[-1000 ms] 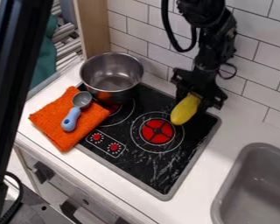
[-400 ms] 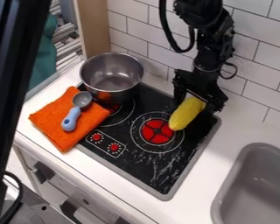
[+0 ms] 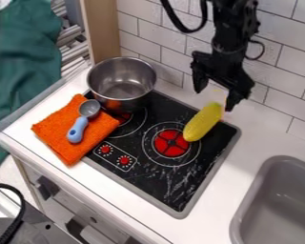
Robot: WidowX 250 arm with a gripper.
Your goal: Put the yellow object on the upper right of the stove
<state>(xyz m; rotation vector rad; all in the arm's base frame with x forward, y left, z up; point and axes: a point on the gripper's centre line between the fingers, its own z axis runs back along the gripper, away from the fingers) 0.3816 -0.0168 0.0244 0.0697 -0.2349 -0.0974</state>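
Well to the left of the gripper and lower in view, an orange cloth lapping over the edge of the black stove, with a blue-handled scoop laid across it. Closer on that same side, a metal pot, upright on the back left part of the stove. Below the gripper and somewhat left, a red burner. Just under the gripper, slanting down and left towards that burner, the yellow object, with its lower end at the burner and its upper end near the fingers, seen across the stove's back edge. Hard to tell whether lying flat or propped a little. Fingers spread, pinching nothing. To judge from this, already at the upper right of the stove, or very near it. Probably light and stiff, like a hollow plastic toy, and not fragile; smooth and rounded, so apt to slip or roll under a sideways nudge. For any fresh hold, best to pinch squarely across the thick middle, over the narrow width, rather than at the tapering upper end. Farther right of the gripper and well below, a grey sink set into the white counter.
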